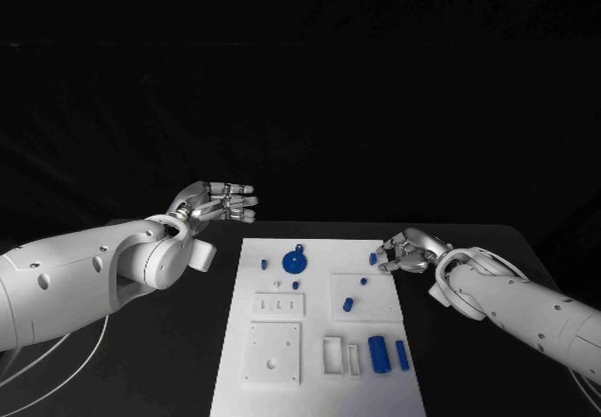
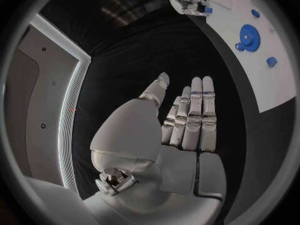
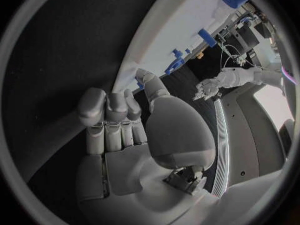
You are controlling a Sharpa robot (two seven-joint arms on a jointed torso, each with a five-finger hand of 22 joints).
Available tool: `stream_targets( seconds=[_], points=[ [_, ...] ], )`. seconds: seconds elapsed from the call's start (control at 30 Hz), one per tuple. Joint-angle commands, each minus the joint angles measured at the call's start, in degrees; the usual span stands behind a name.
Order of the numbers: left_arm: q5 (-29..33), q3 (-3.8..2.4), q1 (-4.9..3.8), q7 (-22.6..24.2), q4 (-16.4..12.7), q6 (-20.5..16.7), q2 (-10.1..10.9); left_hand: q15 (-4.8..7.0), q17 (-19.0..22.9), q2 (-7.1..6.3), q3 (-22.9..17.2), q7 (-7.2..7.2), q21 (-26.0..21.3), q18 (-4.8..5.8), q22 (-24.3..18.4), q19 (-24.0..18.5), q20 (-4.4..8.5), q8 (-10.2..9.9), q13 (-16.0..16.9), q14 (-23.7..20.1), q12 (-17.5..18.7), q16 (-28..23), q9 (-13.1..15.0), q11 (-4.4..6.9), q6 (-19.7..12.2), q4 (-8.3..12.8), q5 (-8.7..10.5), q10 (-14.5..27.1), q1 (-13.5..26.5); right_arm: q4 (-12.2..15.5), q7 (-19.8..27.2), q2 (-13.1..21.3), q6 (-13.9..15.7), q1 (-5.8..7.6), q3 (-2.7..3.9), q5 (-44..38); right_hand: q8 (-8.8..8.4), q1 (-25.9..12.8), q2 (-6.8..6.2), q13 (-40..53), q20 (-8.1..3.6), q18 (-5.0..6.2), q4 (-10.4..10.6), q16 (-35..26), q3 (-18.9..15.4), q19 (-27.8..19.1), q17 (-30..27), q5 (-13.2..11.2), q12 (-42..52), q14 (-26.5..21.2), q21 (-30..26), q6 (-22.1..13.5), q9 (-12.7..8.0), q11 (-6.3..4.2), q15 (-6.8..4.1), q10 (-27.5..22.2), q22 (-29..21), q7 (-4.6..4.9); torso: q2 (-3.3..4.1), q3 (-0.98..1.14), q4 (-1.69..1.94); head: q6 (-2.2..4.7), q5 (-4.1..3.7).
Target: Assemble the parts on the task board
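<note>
- Left robot hand [image 1: 221,202]: fingers straight, holding nothing, mid-left, off the task board [image 1: 320,382], prob. parked.
- Right robot hand [image 1: 407,253]: curled at board's right edge by a blue part [image 1: 373,257]; pinch unclear.
- Other parts lie on board, centre.

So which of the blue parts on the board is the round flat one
The blue gear near the far end of the task board. It is a wide toothed disc lying flat; the other blue parts are small pegs or upright cylinders.
</note>
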State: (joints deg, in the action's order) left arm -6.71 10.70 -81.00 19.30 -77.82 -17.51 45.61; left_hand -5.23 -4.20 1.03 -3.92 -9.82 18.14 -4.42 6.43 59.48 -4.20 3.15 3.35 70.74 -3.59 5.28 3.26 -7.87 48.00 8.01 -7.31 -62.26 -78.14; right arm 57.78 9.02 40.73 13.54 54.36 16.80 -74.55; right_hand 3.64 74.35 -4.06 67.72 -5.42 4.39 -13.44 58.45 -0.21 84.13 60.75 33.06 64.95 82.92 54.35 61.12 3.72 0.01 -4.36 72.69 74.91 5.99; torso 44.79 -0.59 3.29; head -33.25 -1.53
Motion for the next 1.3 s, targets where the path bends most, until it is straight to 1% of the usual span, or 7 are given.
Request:
stream_targets(
  seconds=[0.03,0.57,0.63,0.73,0.97,1.2,1.3],
  points=[
    [0.1,-0.03,0.06,0.0,0.1,0.8,-0.1,-0.02,0.1,0.11,-0.1,0.0,0.2,-0.13,0.1,-0.5,-0.07,0.2,0.0,0.3,0.1,0.1,0.0,0.06,0.5,0.4,-0.17,-0.2,0.4,-0.1,-0.1,-0.1,-2.3,-0.17,0.04,-0.7,-0.08,-0.7,-0.17,-0.1,0.35,0.35,-0.4,-0.2,0.0,0.7,0.0,0.2,-0.3,-0.1,-0.1,-0.4,0.0,-0.04,0.32,-0.5,6.7,0.02,-0.11,-0.06,0.01,-0.07,-0.06],
    [0.0,-0.02,0.13,-0.7,0.3,1.1,-0.1,-0.06,0.1,0.17,0.0,-0.03,0.4,-0.16,0.1,-0.7,-0.11,0.2,0.0,0.2,0.1,0.2,0.0,0.0,0.4,0.4,-0.17,0.0,0.3,0.2,-0.8,-1.2,-0.7,-0.63,0.04,-0.8,-0.08,-1.1,0.3,-0.1,0.4,0.4,-0.2,-0.2,0.1,0.8,0.1,-1.6,-0.3,0.0,-0.2,-0.7,0.0,0.0,0.36,-0.5,6.7,0.08,-0.12,-0.06,0.06,-0.27,0.07],
    [0.0,-0.02,0.13,-0.8,0.4,1.1,-0.1,-0.06,0.1,0.17,0.0,-0.03,0.4,-0.16,0.1,-0.7,-0.11,0.2,0.0,0.2,0.1,0.2,0.0,0.0,0.4,0.4,-0.17,0.0,0.3,0.2,-1.0,-1.3,-0.4,-0.64,0.04,-0.8,-0.08,-1.0,0.47,-0.1,0.39,0.41,-0.2,-0.2,0.3,0.8,0.1,-2.2,-0.3,-0.1,-0.2,-0.6,0.0,0.0,0.36,-0.5,6.7,0.07,-0.12,-0.06,0.03,-0.24,0.4],
    [0.0,-0.02,0.13,-1.0,0.4,1.2,-0.1,-0.06,0.1,0.17,0.0,-0.03,0.4,-0.16,0.1,-0.7,-0.11,0.2,0.0,0.2,0.1,0.2,0.0,0.0,0.4,0.4,-0.17,0.0,0.3,0.2,-1.3,-1.3,-0.1,-0.65,0.04,-0.8,-0.09,-1.2,0.51,-0.1,0.38,0.4,-0.3,-0.1,1.3,0.8,0.2,-3.0,-0.2,0.0,-0.1,-0.3,0.0,-0.04,0.34,-0.4,6.7,0.02,-0.15,-0.06,0.03,-0.28,0.66],
    [0.0,-0.01,0.13,-1.4,0.5,1.5,0.0,-0.11,0.1,0.14,0.1,-0.05,0.5,-0.16,0.1,-0.9,-0.17,0.2,0.0,0.2,0.1,0.2,0.0,-0.03,0.3,0.4,0.12,0.2,0.3,0.1,-1.7,-1.4,0.4,-0.66,0.04,-1.4,-0.11,-1.6,0.73,0.0,0.28,0.37,-0.3,0.1,3.5,0.8,0.5,-5.0,-0.1,0.0,-0.1,0.7,0.0,-0.23,0.22,-0.3,6.7,-0.22,-0.13,-0.05,-0.02,-0.23,0.57],
    [-0.1,0.02,0.13,-1.6,0.6,1.6,0.2,-0.11,0.1,0.14,0.1,-0.05,0.5,-0.16,0.1,-0.9,-0.17,0.2,0.0,0.2,0.1,0.2,0.0,-0.03,0.3,0.4,0.12,0.2,0.3,0.1,-1.8,-1.5,1.3,-0.66,0.04,-2.3,-0.02,-2.3,1.55,0.1,-0.05,0.22,-0.2,0.1,6.4,0.9,0.7,-7.6,0.0,0.0,0.1,4.4,0.2,-0.88,-0.2,-0.1,6.7,-1.31,-0.17,-0.03,0.0,-0.25,0.59],
    [-0.1,0.02,0.13,-1.7,0.6,1.6,0.2,-0.11,0.1,0.14,0.1,-0.05,0.5,-0.16,0.1,-0.9,-0.17,0.2,0.0,0.2,0.1,0.2,0.0,-0.03,0.3,0.4,0.12,0.2,0.3,0.1,-1.9,-1.6,1.6,-0.66,0.05,-2.4,-0.08,-2.5,1.21,0.2,-0.27,0.04,-0.2,0.1,7.4,0.9,0.8,-8.0,0.0,0.1,0.1,4.8,0.1,-0.96,-0.33,0.0,6.7,-1.42,-0.14,-0.05,-0.01,-0.21,0.49]
  ],
)
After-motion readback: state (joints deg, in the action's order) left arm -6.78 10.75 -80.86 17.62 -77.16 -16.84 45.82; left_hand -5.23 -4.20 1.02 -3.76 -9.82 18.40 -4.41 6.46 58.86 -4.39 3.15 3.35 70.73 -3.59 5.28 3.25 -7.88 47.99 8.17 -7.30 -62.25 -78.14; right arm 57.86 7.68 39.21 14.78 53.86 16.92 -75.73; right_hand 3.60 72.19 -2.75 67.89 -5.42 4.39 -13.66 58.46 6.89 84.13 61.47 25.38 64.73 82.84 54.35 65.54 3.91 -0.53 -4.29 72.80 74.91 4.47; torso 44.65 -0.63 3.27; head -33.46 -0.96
